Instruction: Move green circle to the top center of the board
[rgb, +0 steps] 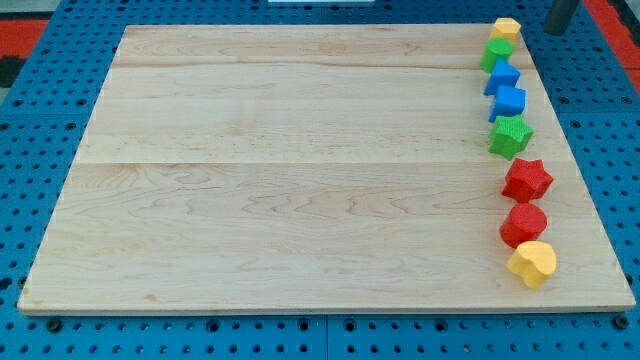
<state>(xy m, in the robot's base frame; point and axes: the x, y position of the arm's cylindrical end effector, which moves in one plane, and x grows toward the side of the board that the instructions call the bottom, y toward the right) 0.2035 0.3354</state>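
The green circle (496, 53) sits near the board's top right corner, in a column of blocks along the right edge. A yellow block (506, 28) touches it from above and a blue block (502, 76) touches it from below. My tip (557, 31) is at the view's top right, just off the wooden board (300, 170). It is to the right of the yellow block and up and to the right of the green circle, touching no block. Only the rod's lower end shows.
Down the same right-edge column lie a second blue block (510, 101), a green star (510, 136), a red star (527, 180), a red round block (523, 224) and a yellow heart (532, 264). A blue pegboard (40, 120) surrounds the board.
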